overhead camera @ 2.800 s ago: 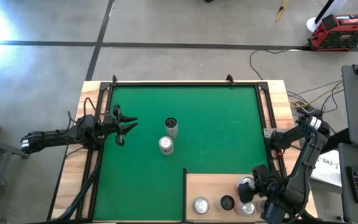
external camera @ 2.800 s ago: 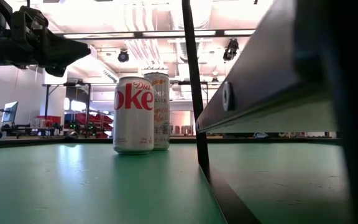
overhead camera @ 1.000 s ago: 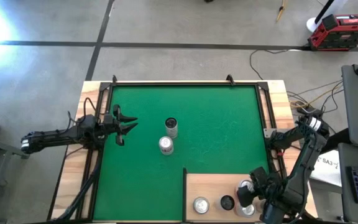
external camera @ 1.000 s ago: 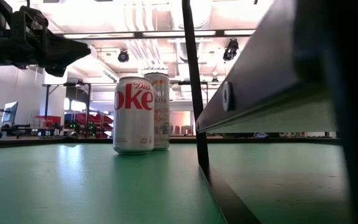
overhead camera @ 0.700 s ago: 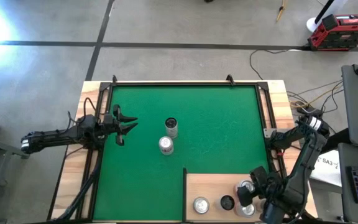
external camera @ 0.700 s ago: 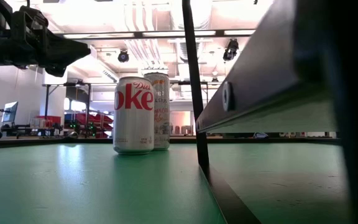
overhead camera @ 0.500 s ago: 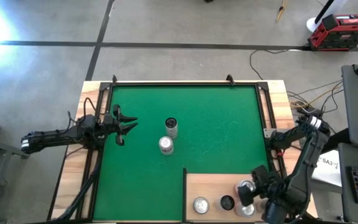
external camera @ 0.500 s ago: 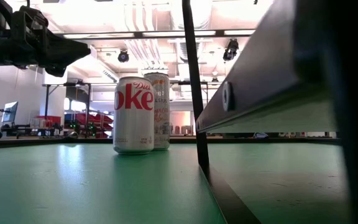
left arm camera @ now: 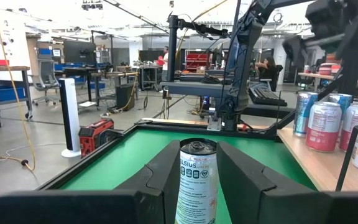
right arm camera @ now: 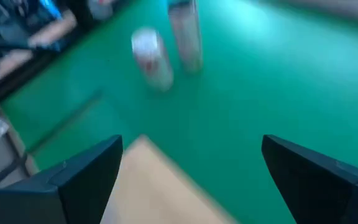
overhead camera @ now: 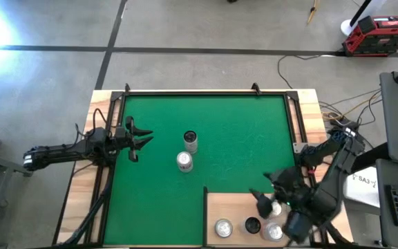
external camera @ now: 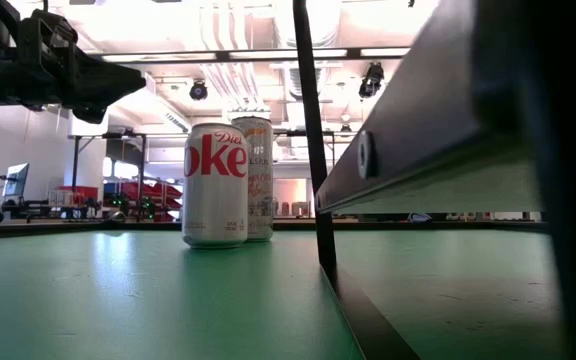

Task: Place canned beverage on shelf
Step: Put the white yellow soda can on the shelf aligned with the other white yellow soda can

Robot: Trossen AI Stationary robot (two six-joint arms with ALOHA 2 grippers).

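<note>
Two cans stand upright on the green mat (overhead camera: pixel 240 138): a silver Diet Coke can (overhead camera: pixel 184 161) and a taller dark-topped can (overhead camera: pixel 191 141), also in the low view (external camera: pixel 215 185) (external camera: pixel 255 175). The pale plywood shelf (overhead camera: pixel 237 207) lies at the near right and bears several upright cans (overhead camera: pixel 223 227). My right gripper (overhead camera: pixel 262 197) is open and empty above the shelf's far edge; its wrist view looks past the shelf corner (right arm camera: pixel 160 193) at the two cans (right arm camera: pixel 151 59). My left gripper (overhead camera: pixel 140 140) is mostly shut and empty at the mat's left, in line with the dark-topped can (left arm camera: pixel 197 180).
Black rails and wooden edges frame the mat (overhead camera: pixel 206 92). A black upright post (external camera: pixel 313 130) stands at the shelf's far-left corner. The mat's far half and its near left are bare. Cables lie off the table's right edge (overhead camera: pixel 337 111).
My right gripper has moved from beside the cans at the shelf's right end toward the table's left and far edge, now over the shelf's far edge. The cans on the shelf stay upright.
</note>
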